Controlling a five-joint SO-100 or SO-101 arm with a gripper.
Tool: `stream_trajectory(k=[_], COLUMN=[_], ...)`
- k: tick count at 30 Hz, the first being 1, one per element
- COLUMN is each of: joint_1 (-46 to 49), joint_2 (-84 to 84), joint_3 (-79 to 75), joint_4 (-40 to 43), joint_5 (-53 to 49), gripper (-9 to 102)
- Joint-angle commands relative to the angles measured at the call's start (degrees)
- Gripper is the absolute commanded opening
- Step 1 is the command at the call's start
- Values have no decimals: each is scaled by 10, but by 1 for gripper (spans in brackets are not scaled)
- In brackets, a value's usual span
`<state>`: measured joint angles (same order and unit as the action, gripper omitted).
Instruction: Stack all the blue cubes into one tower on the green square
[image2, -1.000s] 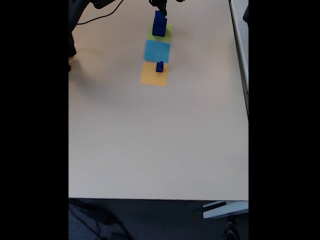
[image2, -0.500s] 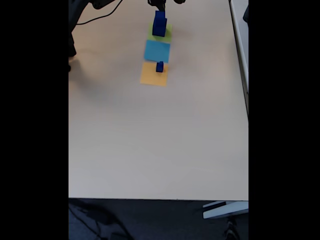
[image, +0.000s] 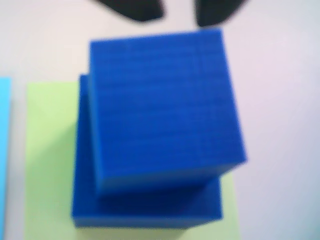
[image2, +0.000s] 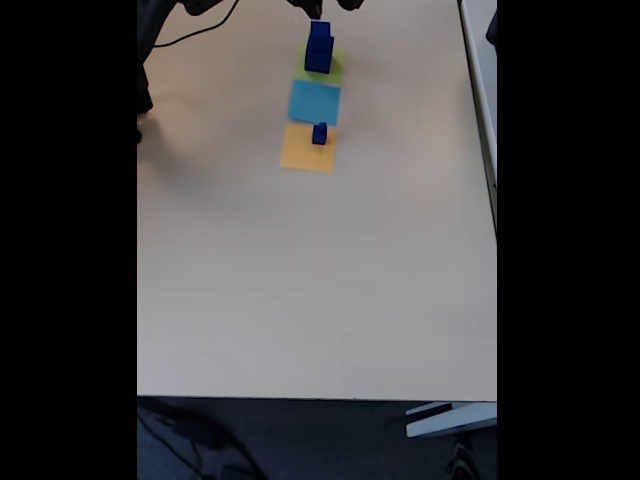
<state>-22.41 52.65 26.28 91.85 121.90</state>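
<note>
Wrist view: two blue cubes stacked on the green square (image: 47, 150). The top cube (image: 162, 105) sits on the bottom cube (image: 150, 207), twisted a little counterclockwise against it and shifted toward the frame's upper right, so its right corner overhangs. The bottom cube lies square to the green patch. A sliver of the light-blue square (image: 4, 150) shows at the left edge. My gripper (image: 177, 12) shows as two dark fingertips at the top edge, parted, a gap between them, nothing held, clear of the top cube. Fixed view: the stack (image2: 319, 48) stands upright on the green square (image2: 333, 68) at the far end of the table (image2: 300, 280), long axis vertical. The small cube (image2: 319, 133) sits on the orange square (image2: 300, 152), the light-blue square (image2: 314, 101) between the two.
</note>
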Motion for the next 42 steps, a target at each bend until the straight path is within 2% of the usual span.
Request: stream_trajectory(k=[1,42], joint_1=[-5,-30], joint_2=[46,27], joint_3=[-26,43], joint_4=[4,10], joint_5=[15,28], gripper=[0,0])
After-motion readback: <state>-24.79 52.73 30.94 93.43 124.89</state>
